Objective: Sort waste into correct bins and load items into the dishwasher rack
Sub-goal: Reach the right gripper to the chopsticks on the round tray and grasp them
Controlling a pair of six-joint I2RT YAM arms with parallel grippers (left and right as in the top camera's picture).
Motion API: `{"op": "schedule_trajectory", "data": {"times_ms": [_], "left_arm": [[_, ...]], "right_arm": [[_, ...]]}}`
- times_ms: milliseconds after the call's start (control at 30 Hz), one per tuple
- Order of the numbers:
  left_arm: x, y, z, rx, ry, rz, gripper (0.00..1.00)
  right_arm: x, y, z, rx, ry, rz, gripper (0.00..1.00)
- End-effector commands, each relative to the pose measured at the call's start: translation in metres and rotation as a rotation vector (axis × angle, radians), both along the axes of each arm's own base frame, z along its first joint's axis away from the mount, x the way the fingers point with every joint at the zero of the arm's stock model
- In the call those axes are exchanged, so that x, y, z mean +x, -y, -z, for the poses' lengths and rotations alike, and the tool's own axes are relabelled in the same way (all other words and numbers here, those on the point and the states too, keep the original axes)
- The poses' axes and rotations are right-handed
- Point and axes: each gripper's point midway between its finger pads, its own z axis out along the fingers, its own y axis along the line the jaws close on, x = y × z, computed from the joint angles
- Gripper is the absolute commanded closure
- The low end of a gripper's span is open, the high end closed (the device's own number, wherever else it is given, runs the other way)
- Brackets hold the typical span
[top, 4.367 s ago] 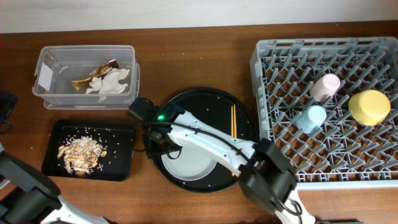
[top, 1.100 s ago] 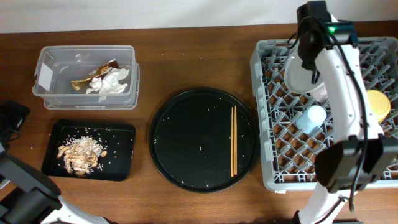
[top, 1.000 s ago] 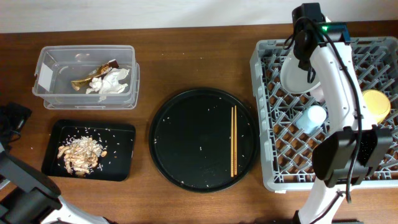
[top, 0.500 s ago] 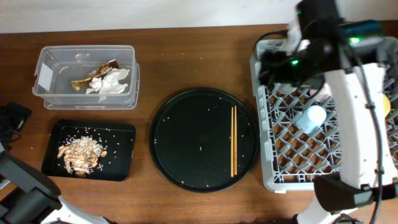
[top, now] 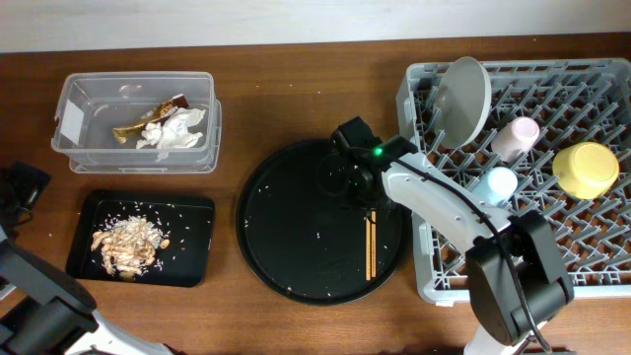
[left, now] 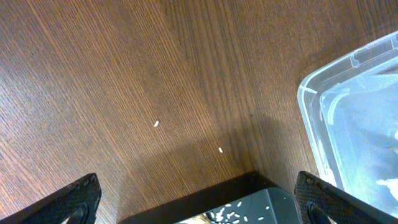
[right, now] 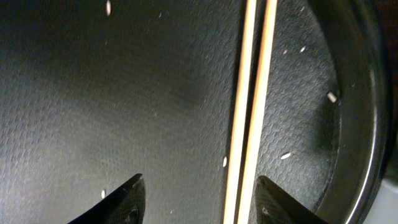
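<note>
The thin wooden chopsticks [right: 250, 93] lie side by side on the large round black tray [top: 296, 247]. My right gripper [right: 199, 198] is open just above them, with both sticks between its fingers near the right one. In the overhead view the right gripper [top: 347, 182] hides their upper end [top: 368, 247]. The pale grey plate [top: 464, 99] stands upright in the dishwasher rack [top: 523, 266], with the pink cup [top: 516, 138], blue cup [top: 498, 184] and yellow bowl [top: 586, 169]. My left gripper [left: 199, 208] is open and empty over the table at the far left.
The clear tub [top: 138, 120] holds the white tissue [top: 175, 131] and the snack wrapper [top: 148, 116]. The shallow black tray [top: 187, 242] holds the food scraps [top: 126, 244]. Its corner [left: 242, 202] and the tub's corner [left: 354, 118] show in the left wrist view. Rice grains dot the round tray.
My right arm left the rack, where the plate now stands upright, and came down over the chopsticks on the round tray. The left arm has moved a little and come lower.
</note>
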Motion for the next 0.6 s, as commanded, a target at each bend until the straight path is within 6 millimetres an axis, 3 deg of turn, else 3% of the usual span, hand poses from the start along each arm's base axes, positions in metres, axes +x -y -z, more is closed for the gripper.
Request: {"op": "schedule_trajectory", "data": {"times_ms": [0, 300, 567], "left_arm": [[0.0, -0.001, -0.012, 0.017, 0.022, -0.006, 0.01], [0.0, -0.001, -0.011, 0.017, 0.021, -0.006, 0.01], [0.0, -0.001, -0.012, 0.017, 0.022, -0.006, 0.01]], "right_arm": [[0.0, 0.007, 0.016, -0.058, -0.013, 0.026, 0.44], [0.001, 0.002, 0.042, -0.076, -0.04, 0.025, 0.43], [-0.001, -0.002, 0.052, -0.102, -0.045, 0.007, 0.43]]}}
